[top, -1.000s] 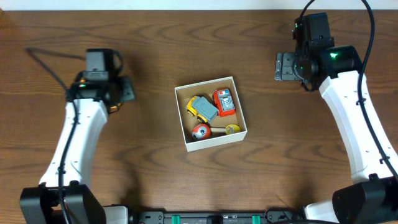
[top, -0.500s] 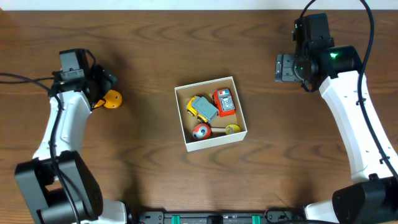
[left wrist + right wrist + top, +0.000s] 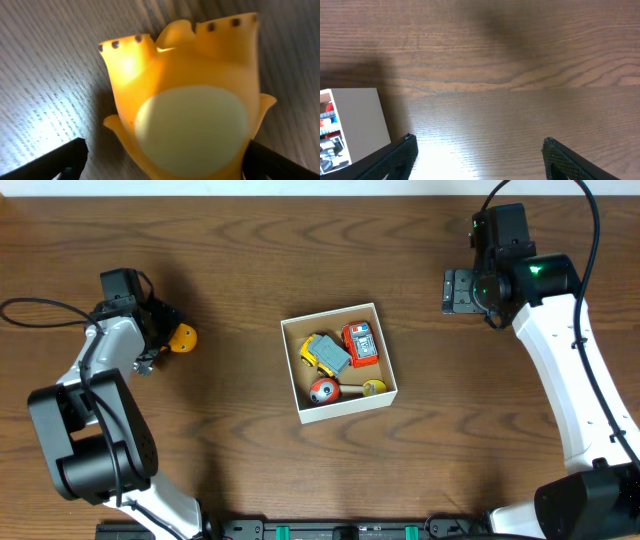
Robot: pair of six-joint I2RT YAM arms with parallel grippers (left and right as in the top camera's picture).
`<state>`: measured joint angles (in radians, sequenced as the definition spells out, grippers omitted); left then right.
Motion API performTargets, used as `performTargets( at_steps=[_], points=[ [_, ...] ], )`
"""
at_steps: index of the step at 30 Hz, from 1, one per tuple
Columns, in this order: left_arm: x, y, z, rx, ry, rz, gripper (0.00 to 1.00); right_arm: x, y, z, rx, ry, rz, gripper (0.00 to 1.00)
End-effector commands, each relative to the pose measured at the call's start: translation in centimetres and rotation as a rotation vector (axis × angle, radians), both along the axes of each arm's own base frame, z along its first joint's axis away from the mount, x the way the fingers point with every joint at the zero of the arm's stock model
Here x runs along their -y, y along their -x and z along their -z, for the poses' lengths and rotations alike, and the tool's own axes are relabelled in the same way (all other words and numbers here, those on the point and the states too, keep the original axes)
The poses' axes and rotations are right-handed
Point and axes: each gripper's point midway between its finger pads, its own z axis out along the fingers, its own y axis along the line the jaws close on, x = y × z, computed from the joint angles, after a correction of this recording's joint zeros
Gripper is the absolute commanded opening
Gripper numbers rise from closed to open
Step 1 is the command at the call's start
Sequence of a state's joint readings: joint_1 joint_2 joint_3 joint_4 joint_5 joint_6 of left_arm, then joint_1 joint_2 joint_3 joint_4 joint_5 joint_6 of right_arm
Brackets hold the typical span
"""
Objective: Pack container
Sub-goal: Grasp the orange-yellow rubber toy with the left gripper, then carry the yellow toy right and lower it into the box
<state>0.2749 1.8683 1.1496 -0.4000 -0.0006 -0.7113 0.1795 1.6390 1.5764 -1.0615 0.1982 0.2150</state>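
Observation:
The container [image 3: 385, 398] is a white box with a brown inside at the table's middle. It holds a yellow and grey truck [image 3: 325, 354], a red car [image 3: 360, 345], a red round toy [image 3: 322, 390] and a small yellow piece [image 3: 374, 387]. An orange toy [image 3: 183, 337] with a cream belly [image 3: 192, 127] lies on the table at the left. My left gripper [image 3: 163, 338] is open, low over the table, its fingers either side of the toy's near end [image 3: 165, 165]. My right gripper [image 3: 455, 290] is open and empty at the far right. The container's white wall [image 3: 355, 122] shows at its left.
Bare brown wooden table [image 3: 250, 450] lies all round the container. A black cable [image 3: 40, 308] loops at the far left behind the left arm. The table's far edge [image 3: 300, 194] runs along the top.
My left arm has swung left off the orange toy, uncovering it, then turned and come in beside it from the left. The right arm and the container have not moved.

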Motion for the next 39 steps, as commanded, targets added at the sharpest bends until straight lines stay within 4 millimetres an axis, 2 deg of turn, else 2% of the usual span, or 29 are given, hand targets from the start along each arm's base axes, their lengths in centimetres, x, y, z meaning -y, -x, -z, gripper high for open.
performTargets(
  at_steps=[1,4,7,9,11,14,18,22,26,28,33,39],
  points=[
    [0.2,0.5,1.2,-0.034,0.025,-0.003,0.84,0.1,0.1,0.4,-0.015,0.006,-0.006,0.83],
    [0.7,0.3,1.1,-0.024,0.048,0.015,0.47,0.1,0.1,0.4,-0.016,0.004,-0.003,0.83],
    [1.9,-0.1,0.8,-0.002,0.108,0.043,0.19,0.1,0.1,0.4,-0.015,0.004,-0.003,0.83],
    [2.6,-0.4,0.4,0.018,0.138,0.082,0.06,0.1,0.1,0.4,-0.015,0.004,-0.003,0.83],
    [3.1,-0.8,-0.5,0.045,0.146,0.121,0.06,0.1,0.1,0.4,-0.015,0.003,0.000,0.83],
    [4.0,-1.4,-3.1,0.102,0.106,0.210,0.06,0.1,0.1,0.4,-0.015,0.002,0.000,0.83],
    [6.3,-2.3,-8.4,0.215,0.014,0.382,0.06,-0.3,0.1,0.5,-0.018,-0.018,-0.009,0.83],
    [10.9,-2.1,-14.1,0.334,-0.108,0.642,0.06,-0.3,0.0,0.4,-0.012,-0.018,-0.010,0.83],
    [16.7,-0.4,-17.2,0.386,-0.238,0.982,0.06,-0.3,0.0,0.4,-0.011,-0.018,-0.010,0.83],
    [19.8,1.0,-17.4,0.378,-0.301,1.187,0.06,-0.3,-0.1,0.4,-0.011,-0.018,-0.010,0.83],
    [27.2,4.8,-16.0,0.342,-0.389,1.636,0.08,-0.3,0.0,0.4,-0.011,-0.018,-0.010,0.84],
    [33.3,6.8,-14.7,0.383,-0.446,1.915,0.08,-0.3,0.0,0.4,-0.012,-0.018,-0.010,0.84]
  ],
)
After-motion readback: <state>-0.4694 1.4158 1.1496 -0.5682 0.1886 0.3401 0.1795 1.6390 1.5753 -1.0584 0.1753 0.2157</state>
